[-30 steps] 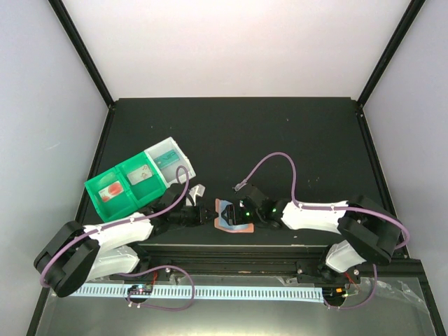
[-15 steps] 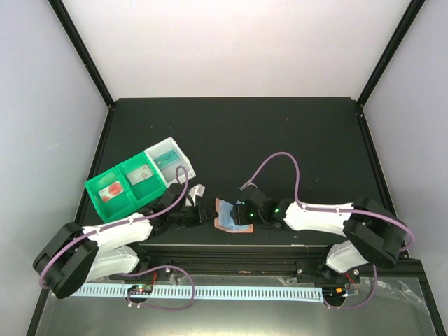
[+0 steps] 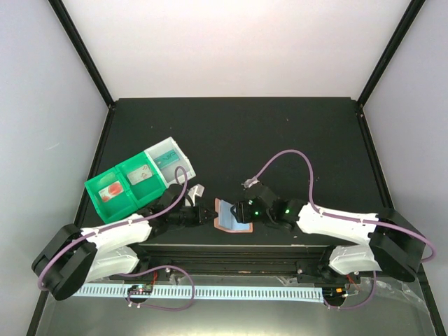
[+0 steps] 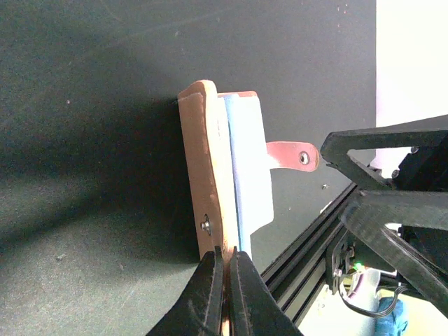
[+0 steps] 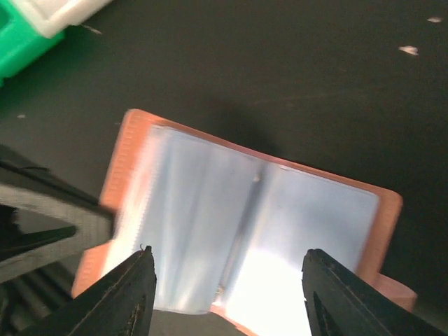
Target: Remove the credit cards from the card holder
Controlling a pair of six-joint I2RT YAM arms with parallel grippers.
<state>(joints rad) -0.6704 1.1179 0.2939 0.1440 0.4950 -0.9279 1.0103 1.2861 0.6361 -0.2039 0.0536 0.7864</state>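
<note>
Card holder [image 3: 229,218] lies open at the near edge of the table [image 3: 280,140], between the two claws.

Its salmon covers are partly open in a V, and pale blue clear sleeves [image 5: 280,231] face up. The blur hides whether separate cards sit in them. A small snap tab [image 4: 290,155] sticks out from one side. The left gripper [image 4: 225,255] has its fingers pressed together on the holder's left cover edge. The right gripper [image 5: 227,262] hangs over the sleeves with its fingers well apart, gripping nothing. A green-and-white tray [image 3: 136,180] sits farther back to the left.
</note>
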